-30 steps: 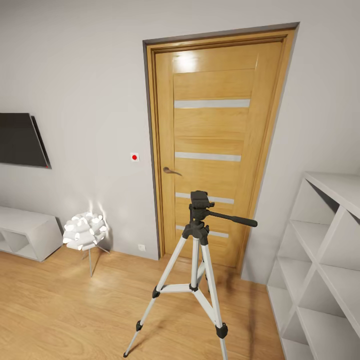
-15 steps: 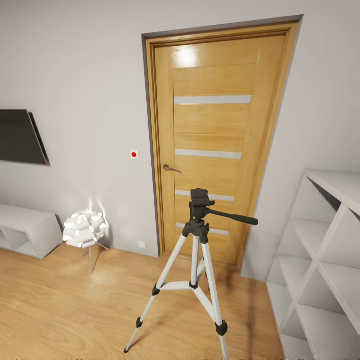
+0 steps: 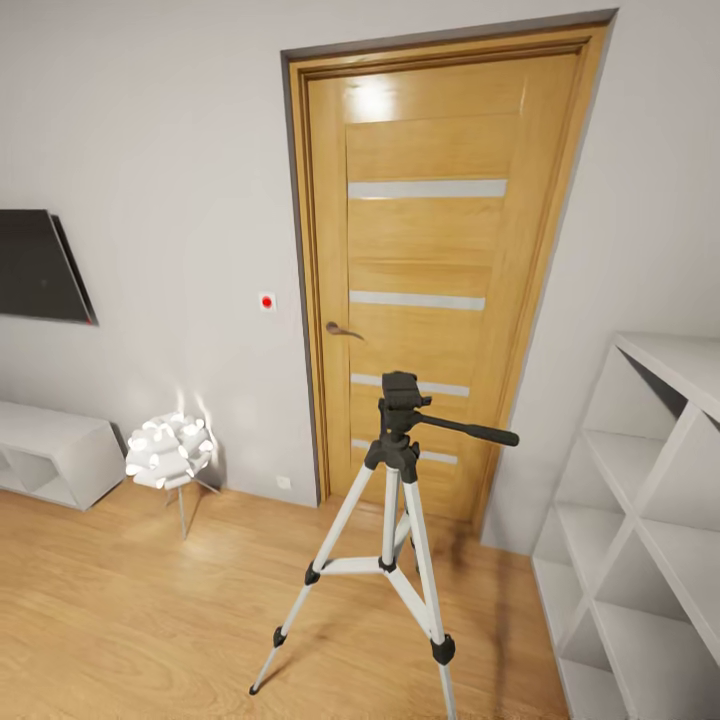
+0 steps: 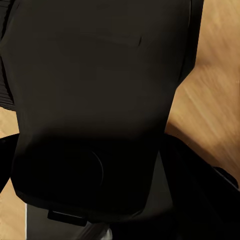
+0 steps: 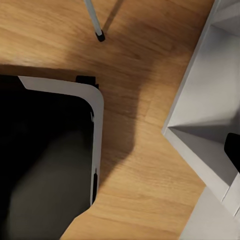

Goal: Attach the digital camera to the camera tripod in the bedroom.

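A silver-legged, black-headed camera tripod [image 3: 392,520] stands before the oak door [image 3: 430,280], one foot cut off. Neither gripper's jaws can be made out. No writing is legible.

floor [image 3: 120,610]: wood planks | on it: camera tripod [image 3: 392,520], seemingly a lamp [image 3: 168,452]

The camera tripod [image 3: 397,520] is cut off at the head view's lower edge, one front foot lost from sight. The wall screen [image 3: 40,267], low cabinet [image 3: 50,455] and white shelf unit [image 3: 640,520] are clipped by the side edges. A dark unidentifiable mass [image 4: 95,110] is seen blurred at the left wrist
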Robot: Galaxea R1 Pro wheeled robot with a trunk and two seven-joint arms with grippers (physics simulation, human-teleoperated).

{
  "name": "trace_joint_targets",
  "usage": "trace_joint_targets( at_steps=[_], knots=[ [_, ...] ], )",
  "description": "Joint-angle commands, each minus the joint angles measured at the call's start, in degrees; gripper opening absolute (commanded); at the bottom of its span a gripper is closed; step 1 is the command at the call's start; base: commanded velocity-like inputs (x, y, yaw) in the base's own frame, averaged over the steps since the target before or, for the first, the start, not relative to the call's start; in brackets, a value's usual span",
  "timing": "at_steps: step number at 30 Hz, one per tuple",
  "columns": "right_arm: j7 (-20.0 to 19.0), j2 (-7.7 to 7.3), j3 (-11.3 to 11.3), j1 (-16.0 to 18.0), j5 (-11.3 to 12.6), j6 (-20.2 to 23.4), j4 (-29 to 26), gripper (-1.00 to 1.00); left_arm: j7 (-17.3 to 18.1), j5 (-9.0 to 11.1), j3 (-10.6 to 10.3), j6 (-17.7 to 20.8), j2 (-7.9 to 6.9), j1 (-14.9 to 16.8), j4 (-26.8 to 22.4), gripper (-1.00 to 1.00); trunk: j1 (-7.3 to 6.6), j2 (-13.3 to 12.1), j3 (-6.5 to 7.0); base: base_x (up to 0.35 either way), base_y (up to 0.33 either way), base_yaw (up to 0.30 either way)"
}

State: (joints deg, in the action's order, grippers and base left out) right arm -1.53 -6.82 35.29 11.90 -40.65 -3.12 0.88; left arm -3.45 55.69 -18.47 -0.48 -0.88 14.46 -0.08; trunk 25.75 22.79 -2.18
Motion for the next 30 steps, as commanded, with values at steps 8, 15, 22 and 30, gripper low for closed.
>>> trace_joint_targets(
  at_steps=[8,15,22,30],
  knots=[
    [-0.14,-0.03,0.48,0.06,-0.37,-0.22,0.09,1.0,-0.07,0.36,-0.51,-0.05,0.01,0.05,-0.01,-1.0,0.03,0.13,-0.86,0.0,0.0,0.0],
    [-0.14,-0.03,0.48,0.06,-0.38,-0.22,0.09,1.0,-0.07,0.33,-0.51,-0.05,0.01,0.05,-0.01,-1.0,0.03,0.13,-1.5,0.0,0.0,0.0],
    [-0.14,-0.03,0.48,0.06,-0.39,-0.22,0.09,1.0,-0.07,0.34,-0.51,-0.05,0.01,0.05,-0.01,-1.0,0.03,0.13,-2.14,0.0,0.0,0.0],
    [-0.14,-0.03,0.48,0.06,-0.4,-0.22,0.09,1.0,-0.07,0.32,-0.51,-0.05,0.01,0.05,-0.01,-1.0,0.03,0.13,-2.87,0.0,0.0,0.0]
  ],
)
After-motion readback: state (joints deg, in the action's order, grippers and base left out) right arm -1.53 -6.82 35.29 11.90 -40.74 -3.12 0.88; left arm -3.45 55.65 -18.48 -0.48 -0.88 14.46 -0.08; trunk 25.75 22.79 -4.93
